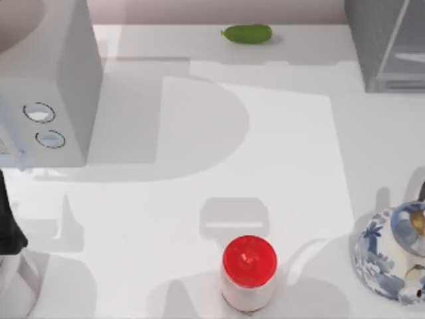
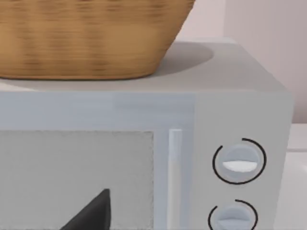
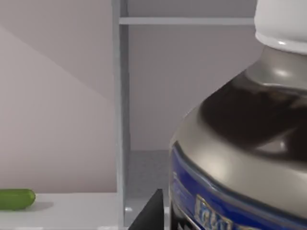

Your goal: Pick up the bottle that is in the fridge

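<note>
Your left arm (image 1: pixel 10 226): matte black casing over a pale grey-white segment, at the top view's left edge. Left gripper's finger (image 2: pixel 91 213): dark charcoal, wedge-shaped, smooth. Right gripper's finger (image 3: pixel 152 213): same black, angular, unmarked.

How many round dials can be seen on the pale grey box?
2. On the pale grey box at the table's left, the dials sit one above the other on its front: one dial and the other dial. None seems hidden.
</note>
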Robot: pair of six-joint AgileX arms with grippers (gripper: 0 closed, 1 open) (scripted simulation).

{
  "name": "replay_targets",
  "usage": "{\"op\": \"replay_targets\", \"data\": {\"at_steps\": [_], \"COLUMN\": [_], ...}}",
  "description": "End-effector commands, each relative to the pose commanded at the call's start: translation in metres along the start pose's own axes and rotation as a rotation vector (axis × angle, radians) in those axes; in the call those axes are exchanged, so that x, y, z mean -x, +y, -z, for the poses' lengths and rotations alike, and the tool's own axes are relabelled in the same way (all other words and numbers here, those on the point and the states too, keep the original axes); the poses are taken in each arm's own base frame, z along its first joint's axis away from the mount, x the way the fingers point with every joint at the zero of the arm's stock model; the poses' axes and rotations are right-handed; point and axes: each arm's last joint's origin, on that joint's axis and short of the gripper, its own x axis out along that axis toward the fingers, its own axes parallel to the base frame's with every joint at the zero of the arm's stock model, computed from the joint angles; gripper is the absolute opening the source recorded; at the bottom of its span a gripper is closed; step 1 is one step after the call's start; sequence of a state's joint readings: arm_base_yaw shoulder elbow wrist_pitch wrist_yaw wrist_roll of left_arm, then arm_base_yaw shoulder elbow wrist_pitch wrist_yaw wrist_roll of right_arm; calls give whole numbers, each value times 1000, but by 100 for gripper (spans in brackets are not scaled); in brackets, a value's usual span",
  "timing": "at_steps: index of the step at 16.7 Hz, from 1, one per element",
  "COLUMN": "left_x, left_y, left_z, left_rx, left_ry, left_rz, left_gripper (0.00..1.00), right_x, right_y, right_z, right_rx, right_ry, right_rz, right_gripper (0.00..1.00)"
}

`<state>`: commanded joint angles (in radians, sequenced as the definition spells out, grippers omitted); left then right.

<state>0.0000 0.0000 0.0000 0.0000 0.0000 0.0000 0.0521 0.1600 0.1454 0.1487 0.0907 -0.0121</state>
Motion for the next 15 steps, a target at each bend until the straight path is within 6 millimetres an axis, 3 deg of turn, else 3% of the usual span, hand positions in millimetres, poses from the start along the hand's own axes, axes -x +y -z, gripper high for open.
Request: {"op": "replay_targets", "data": {"at_steps": [4, 7, 10, 13, 15], "left_x": [0, 0, 0, 0, 0], "left_y": [0, 0, 0, 0, 0], "left_z": [0, 0, 0, 0, 0], "left_rx": [0, 0, 0, 0, 0], "left_ry": [0, 0, 0, 0, 0], "left_rz": [0, 0, 0, 0, 0], "left_gripper": [100, 100, 100, 100, 100], "right_x": [-34, -83, -138, -179, -192], "right_y": [13, 40, 88, 149, 189], "right_z": [-60, -81, -68, -27, 7], "right_rx": [-24, -49, -53, -33, -13], "right_ry": [-123, -121, -51, 38, 86], "right_rz": [26, 37, 31, 15, 4], "right_gripper": [0, 0, 0, 0, 0]}}
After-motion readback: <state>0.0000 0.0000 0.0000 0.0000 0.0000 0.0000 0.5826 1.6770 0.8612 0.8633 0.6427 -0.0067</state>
